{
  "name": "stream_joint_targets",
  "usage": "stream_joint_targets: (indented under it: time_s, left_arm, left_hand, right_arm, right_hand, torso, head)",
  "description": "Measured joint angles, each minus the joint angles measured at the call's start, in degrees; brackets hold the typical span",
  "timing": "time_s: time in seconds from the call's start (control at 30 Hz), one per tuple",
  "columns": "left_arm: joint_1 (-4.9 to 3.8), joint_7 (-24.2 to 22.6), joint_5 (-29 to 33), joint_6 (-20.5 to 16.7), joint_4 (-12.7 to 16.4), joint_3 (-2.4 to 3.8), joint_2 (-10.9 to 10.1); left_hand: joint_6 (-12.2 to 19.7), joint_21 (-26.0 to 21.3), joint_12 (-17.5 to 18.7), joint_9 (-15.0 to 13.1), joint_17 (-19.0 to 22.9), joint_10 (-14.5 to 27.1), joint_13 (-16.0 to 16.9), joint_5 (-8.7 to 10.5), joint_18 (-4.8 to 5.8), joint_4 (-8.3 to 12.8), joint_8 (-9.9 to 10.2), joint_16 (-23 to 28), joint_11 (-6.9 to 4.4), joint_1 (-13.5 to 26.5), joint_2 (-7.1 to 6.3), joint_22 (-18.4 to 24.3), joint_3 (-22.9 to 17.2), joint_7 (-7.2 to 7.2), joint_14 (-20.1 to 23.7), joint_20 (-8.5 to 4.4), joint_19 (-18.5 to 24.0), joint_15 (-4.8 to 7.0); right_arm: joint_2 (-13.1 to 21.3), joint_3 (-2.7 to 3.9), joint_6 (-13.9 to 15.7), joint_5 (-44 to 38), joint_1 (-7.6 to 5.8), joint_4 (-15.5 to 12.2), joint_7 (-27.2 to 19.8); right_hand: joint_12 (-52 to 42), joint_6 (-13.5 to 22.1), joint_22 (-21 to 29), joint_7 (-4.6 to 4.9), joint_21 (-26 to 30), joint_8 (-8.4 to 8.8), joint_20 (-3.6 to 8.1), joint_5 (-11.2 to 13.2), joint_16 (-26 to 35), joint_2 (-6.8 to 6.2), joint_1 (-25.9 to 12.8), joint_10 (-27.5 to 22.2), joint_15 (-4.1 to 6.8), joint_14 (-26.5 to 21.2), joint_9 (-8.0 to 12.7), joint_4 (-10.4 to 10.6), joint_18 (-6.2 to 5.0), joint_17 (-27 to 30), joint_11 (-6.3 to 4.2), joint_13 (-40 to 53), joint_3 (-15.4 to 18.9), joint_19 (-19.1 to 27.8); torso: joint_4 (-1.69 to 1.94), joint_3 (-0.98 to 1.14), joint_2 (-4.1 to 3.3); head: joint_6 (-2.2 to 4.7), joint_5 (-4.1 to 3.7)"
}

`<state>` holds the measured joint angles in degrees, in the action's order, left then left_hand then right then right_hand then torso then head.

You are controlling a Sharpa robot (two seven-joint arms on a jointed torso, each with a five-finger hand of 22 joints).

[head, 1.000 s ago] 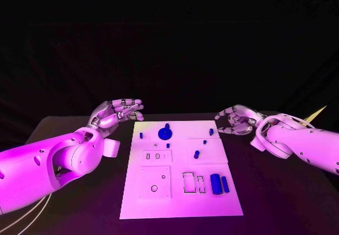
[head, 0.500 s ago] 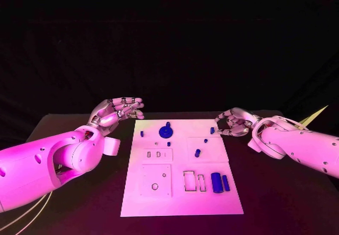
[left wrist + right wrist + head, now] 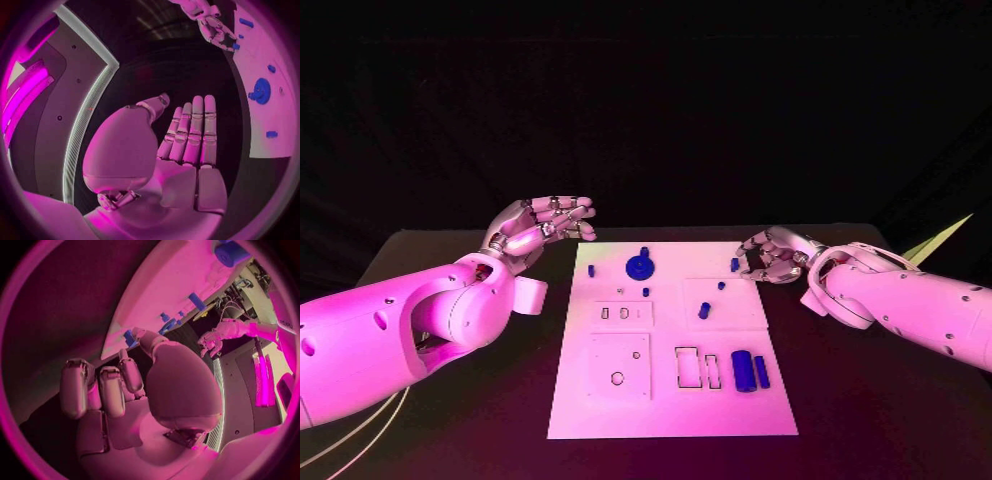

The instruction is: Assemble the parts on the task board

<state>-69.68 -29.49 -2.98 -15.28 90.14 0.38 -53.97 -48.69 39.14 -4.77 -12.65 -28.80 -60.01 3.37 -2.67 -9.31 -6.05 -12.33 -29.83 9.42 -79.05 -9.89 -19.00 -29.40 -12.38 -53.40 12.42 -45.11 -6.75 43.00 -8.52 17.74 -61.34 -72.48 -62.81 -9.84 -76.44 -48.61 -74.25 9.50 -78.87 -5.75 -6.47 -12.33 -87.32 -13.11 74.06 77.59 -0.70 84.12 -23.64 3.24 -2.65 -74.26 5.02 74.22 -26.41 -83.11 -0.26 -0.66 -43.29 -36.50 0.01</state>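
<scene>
The task board (image 3: 669, 345) lies flat in the middle of the tabletop (image 3: 877, 400), long side running away from the robot, with its blue parts spread so each can be reached from above: a round wheel-like part (image 3: 640, 267) near the far edge, a small peg (image 3: 734, 265) close to the far right edge, another small piece (image 3: 704, 311) near the middle, and two cylinders lying flat side by side on the near right, next to empty rectangular slots. Nothing looks assembled yet, so the work seems at its start. The right hand (image 3: 772, 256) hangs just at the board's far right edge, fingers curled loosely inward beside the small peg; I judge it is lining up to pick that peg, but whether a fingertip touches it I cannot tell, and nothing is plainly held. The left hand (image 3: 540, 226) is raised off the board's far left corner, palm open with fingers straight together, holding nothing, probably parked clear so the right can work. The tabletop is a dark, plain surface, and the room behind it is black.
</scene>
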Motion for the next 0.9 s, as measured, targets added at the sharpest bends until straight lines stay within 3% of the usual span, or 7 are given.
stream_joint_targets:
  time_s: [0.17, 0.2, 0.23, 0.37, 0.43, 0.83, 0.9]
  left_arm:
    - [0.00, 0.02, 0.00, -0.01, 0.00, 0.00, 0.00]
    - [0.00, 0.02, 0.00, -0.01, 0.00, 0.00, 0.01]
    - [0.00, 0.03, 0.00, -0.01, 0.00, 0.00, 0.01]
    - [0.00, 0.05, 0.00, -0.02, -0.02, 0.00, 0.01]
    - [0.00, 0.06, 0.00, -0.02, -0.02, 0.00, 0.01]
    - [0.00, 0.16, 0.00, -0.02, -0.06, 0.00, 0.02]
    - [0.00, 0.19, 0.00, -0.02, -0.06, 0.00, 0.01]
  left_hand:
    - [0.00, 0.00, 0.00, 0.00, 0.17, 0.00, 0.00, 0.00, 0.00, 0.00, 0.00, 0.00, 0.00, 0.14, 0.14, 0.01, 0.00, 0.00, 0.00, 0.00, 0.00, 0.00]
    - [0.00, 0.00, 0.00, 0.00, 0.17, 0.00, 0.00, 0.00, 0.00, 0.00, 0.00, 0.00, 0.00, 0.53, 0.53, 0.02, 0.00, 0.00, 0.00, 0.00, 0.00, 0.00]
    - [0.00, 0.00, 0.00, 0.00, 0.17, 0.00, 0.00, 0.00, 0.00, 0.00, 0.00, 0.00, 0.00, 0.51, 0.51, 0.01, 0.00, 0.00, 0.00, 0.00, 0.00, 0.00]
    - [0.00, 0.00, 0.00, 0.00, 0.17, 0.00, 0.00, 0.00, 0.00, 0.00, 0.00, 0.00, 0.00, 0.51, 0.51, 0.02, 0.00, 0.00, 0.00, 0.00, 0.01, 0.00]
    - [0.00, 0.00, 0.00, 0.00, 0.17, 0.00, 0.00, 0.00, 0.00, 0.00, 0.00, 0.00, 0.00, 0.51, 0.51, 0.02, 0.00, 0.00, 0.00, 0.01, 0.01, 0.00]
    - [0.00, 0.00, 0.00, 0.00, 0.17, 0.00, 0.00, 0.00, 0.00, 0.19, 0.00, 0.00, 0.00, 0.51, 0.51, 0.02, 0.19, 0.00, 0.00, 0.09, 0.09, 0.00]
    - [0.00, 0.00, 0.00, 0.00, 0.17, 0.00, 0.00, 0.00, 0.00, 0.77, 0.00, 0.00, 0.00, 0.51, 0.51, 0.03, 0.77, 0.00, 0.00, 0.09, 0.09, 0.00]
  right_arm:
    - [-0.65, 0.01, 0.41, 0.00, 0.09, 0.29, 0.47]
    - [-0.75, 0.01, 0.50, 0.00, 0.11, 0.33, 0.56]
    - [-0.84, 0.01, 0.57, 0.00, 0.13, 0.38, 0.63]
    - [-1.25, 0.01, 1.01, 0.00, 0.25, 0.59, 0.91]
    - [-1.45, 0.01, 1.21, 0.00, 0.29, 0.66, 1.01]
    - [-2.06, 0.01, 1.99, 0.01, 0.34, 1.07, 1.38]
    - [-2.10, 0.01, 2.07, 0.01, 0.34, 1.14, 1.45]
  right_hand:
    - [-1.10, -1.54, 0.00, -0.14, -0.02, -0.02, 0.00, 0.00, 0.00, 0.00, 0.00, 0.01, 0.00, 0.00, -0.05, 0.01, 0.00, 0.00, 0.00, 0.00, 0.00, -0.01]
    - [-1.11, -1.61, 0.00, -0.12, -0.02, -0.03, 0.00, 0.00, 0.00, 0.01, -0.01, 0.47, 0.00, 0.00, -0.06, 0.02, 0.00, 0.00, -0.40, 0.00, -0.01, -0.01]
    - [-1.11, -2.04, 0.00, -0.22, -0.02, -0.92, 0.00, 0.00, 0.00, 0.01, -0.01, 1.01, 0.01, 0.00, -0.08, 0.03, 0.00, 0.00, -0.22, 0.00, -0.01, -0.01]
    - [-1.70, -2.62, 0.00, -0.51, -0.68, -1.13, 0.01, 0.00, 0.00, 0.02, -0.01, 1.09, 0.01, 0.00, -0.11, 0.05, 0.00, 0.00, -0.25, 0.00, -0.02, -0.01]
    - [-1.70, -3.01, 0.00, -0.51, -0.68, -1.13, 0.01, 0.00, 0.00, 1.36, -1.35, 1.28, 0.01, 0.00, -0.18, 0.51, 0.00, 0.00, -0.37, 0.00, -0.48, -0.01]
    - [-1.99, -4.08, 0.00, -0.75, -1.34, -1.14, 0.03, 0.00, 0.00, 1.37, -1.36, 1.56, 0.02, -0.01, -0.20, 0.76, 0.01, 0.00, -0.50, 0.00, -0.26, -0.02]
    - [-1.99, -4.18, 0.00, -0.82, -1.34, -2.03, 0.04, 0.01, 0.00, 1.37, -1.36, 1.56, 0.03, -0.01, -0.24, 0.93, 0.01, 0.00, -0.50, 0.00, -0.42, -0.02]
  torso:
    - [0.01, 0.00, 0.01]
    - [0.02, 0.00, 0.01]
    - [0.03, 0.00, 0.01]
    - [0.02, 0.02, 0.01]
    - [0.01, 0.02, 0.02]
    - [0.01, 0.04, 0.04]
    - [0.01, 0.05, 0.04]
  head:
    - [-0.08, 0.00]
    - [-0.11, 0.01]
    - [-0.12, 0.02]
    - [-0.12, 0.12]
    - [-0.11, 0.15]
    - [-0.15, 0.17]
    - [-0.16, 0.17]
